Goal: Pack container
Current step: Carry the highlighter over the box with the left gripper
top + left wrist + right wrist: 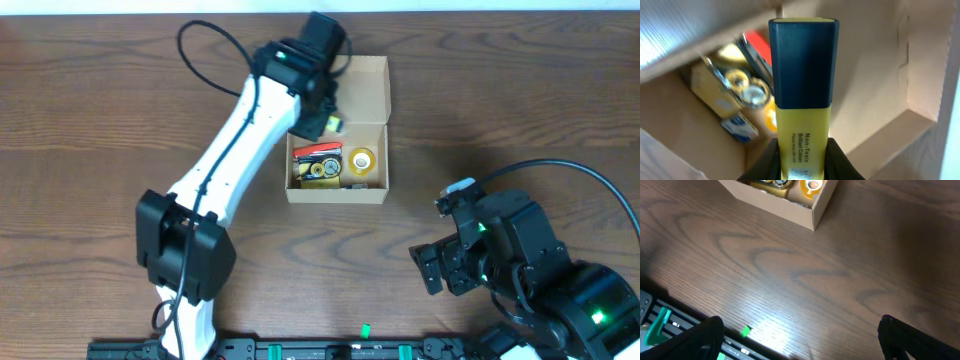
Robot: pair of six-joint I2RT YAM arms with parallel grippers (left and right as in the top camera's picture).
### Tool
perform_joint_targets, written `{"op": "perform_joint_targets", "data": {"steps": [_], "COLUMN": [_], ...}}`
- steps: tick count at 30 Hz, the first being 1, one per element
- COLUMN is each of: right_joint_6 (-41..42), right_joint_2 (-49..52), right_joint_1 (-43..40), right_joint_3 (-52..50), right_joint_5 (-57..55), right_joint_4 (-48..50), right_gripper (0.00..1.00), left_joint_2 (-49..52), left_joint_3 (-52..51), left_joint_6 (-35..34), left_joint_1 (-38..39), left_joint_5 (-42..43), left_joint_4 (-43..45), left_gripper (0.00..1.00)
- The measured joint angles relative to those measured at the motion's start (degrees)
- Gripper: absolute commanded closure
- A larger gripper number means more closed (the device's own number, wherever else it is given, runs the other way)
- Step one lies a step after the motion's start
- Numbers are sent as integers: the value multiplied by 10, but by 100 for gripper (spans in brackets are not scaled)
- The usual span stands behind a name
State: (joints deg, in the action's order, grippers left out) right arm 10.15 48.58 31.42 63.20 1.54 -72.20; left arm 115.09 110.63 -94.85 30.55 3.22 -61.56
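My left jaws are clamped on a yellow highlighter (803, 75), its cap pointing away from them into the container (337, 194), which lies open on the worktop (100, 150) directly beneath. My left arm (230, 150) reaches far across, wrist tipped down. My right jaws stand wide apart, near right, well away.
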Motion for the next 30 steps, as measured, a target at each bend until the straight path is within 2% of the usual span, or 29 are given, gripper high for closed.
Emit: {"op": "perform_joint_targets", "data": {"steps": [6,11,21,30], "right_joint_6": [0,0,0,0], "right_joint_2": [0,0,0,0], "right_joint_1": [0,0,0,0], "right_joint_3": [0,0,0,0], "right_joint_5": [0,0,0,0], "right_joint_4": [0,0,0,0], "right_gripper": [1,1,1,1], "left_joint_2": [3,39,84,94], "left_joint_3": [0,0,0,0], "left_joint_6": [-126,-207,-211,-209], "left_joint_1": [70,86,67,59], "left_joint_5": [-54,-67,-72,-64], "left_joint_4": [16,9,-8,14], "left_gripper": [94,94,94,94]}}
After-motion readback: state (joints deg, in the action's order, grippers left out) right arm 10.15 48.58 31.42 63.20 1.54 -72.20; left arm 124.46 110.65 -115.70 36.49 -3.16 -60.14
